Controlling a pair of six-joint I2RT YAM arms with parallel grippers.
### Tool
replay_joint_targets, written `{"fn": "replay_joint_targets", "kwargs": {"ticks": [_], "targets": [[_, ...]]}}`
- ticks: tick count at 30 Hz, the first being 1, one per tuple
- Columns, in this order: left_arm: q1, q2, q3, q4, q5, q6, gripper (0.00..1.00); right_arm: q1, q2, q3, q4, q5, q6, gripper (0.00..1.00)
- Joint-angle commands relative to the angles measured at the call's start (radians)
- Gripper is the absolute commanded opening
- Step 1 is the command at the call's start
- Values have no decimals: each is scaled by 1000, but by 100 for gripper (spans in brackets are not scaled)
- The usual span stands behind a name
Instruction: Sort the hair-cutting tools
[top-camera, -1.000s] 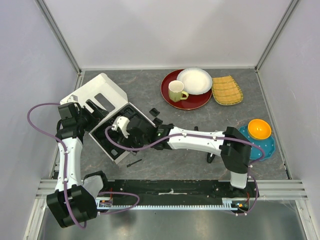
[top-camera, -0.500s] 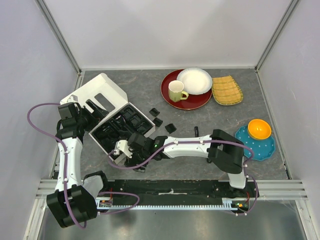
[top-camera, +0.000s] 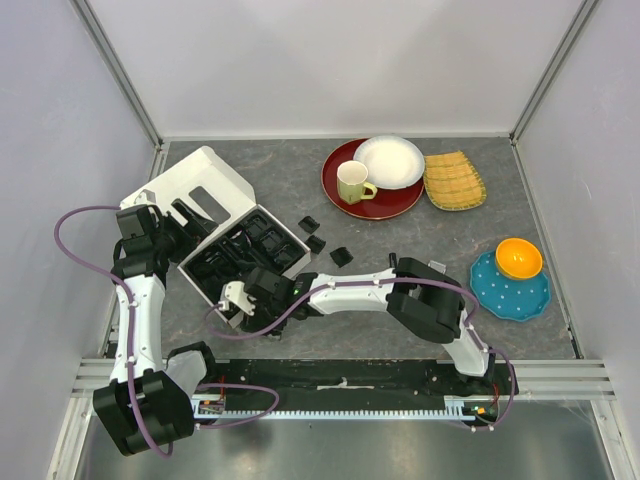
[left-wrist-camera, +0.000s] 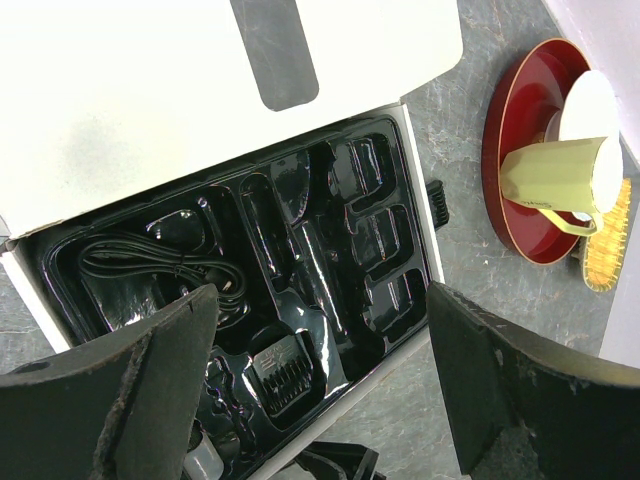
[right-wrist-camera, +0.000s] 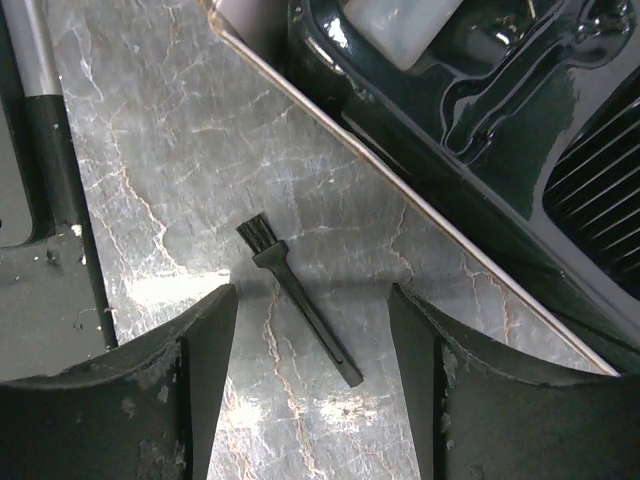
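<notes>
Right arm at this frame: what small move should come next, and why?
Probably close the right gripper on the small black brush: it lies flat on the table between the open jaws, outside the tray.

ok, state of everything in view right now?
white box: lid open
cord: coiled in the tray
black brush: flat on table, outside box
comb guards: loose on table beside box
yellow mug: upright on red plate
left tool: open, empty
right tool: open, at brush
</notes>
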Motion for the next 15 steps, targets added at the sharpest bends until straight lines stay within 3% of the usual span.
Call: {"fn": "replay_joint_targets", "kwargs": {"ticks": [1,10,15], "targets": [[7,11,-2,21,13,13,91,0,38,46,-10,23,-5,68],[8,5,-2,21,11,13,91,0,30,18,-88,37,-5,49],[8,6,-2,21,13,13,91,0,24,0,-128,121,17,41]]}}
